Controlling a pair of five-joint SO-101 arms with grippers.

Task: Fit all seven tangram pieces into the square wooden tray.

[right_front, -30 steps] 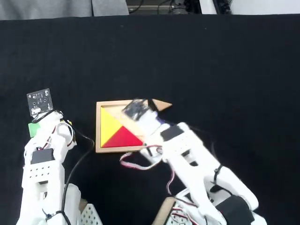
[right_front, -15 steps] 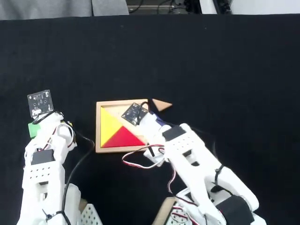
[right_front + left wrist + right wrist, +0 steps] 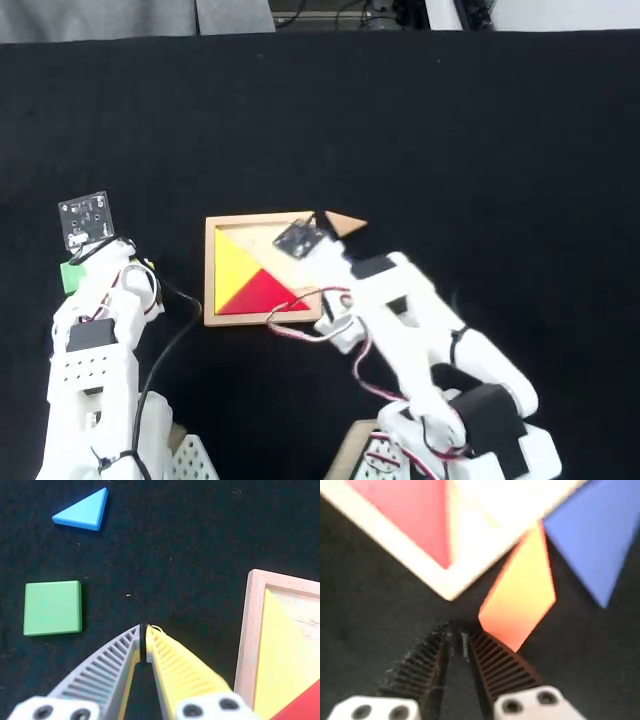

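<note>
The square wooden tray (image 3: 212, 290) holds a yellow triangle (image 3: 236, 266) and a red triangle (image 3: 262, 295). My right arm (image 3: 385, 290) hangs over the tray's right side, and an orange piece (image 3: 346, 224) peeks out just past its far right corner. My right gripper (image 3: 456, 637) is shut and empty over the black table, close to a tray corner (image 3: 446, 582), an orange parallelogram (image 3: 520, 592) and a blue triangle (image 3: 595, 535). My left gripper (image 3: 145, 630) is shut and empty, left of the tray rim (image 3: 247, 630), near a green square (image 3: 52, 607) and a light blue triangle (image 3: 82, 512).
Black cloth covers the table, with wide open space beyond the tray and to its right. The left arm (image 3: 95, 340) stands at the near left with the green square (image 3: 70, 275) beside it. Loose cables (image 3: 300, 330) trail by the tray's near edge.
My right arm has swung slightly to the right, its gripper now by the tray's near right corner. The left arm has stayed put.
</note>
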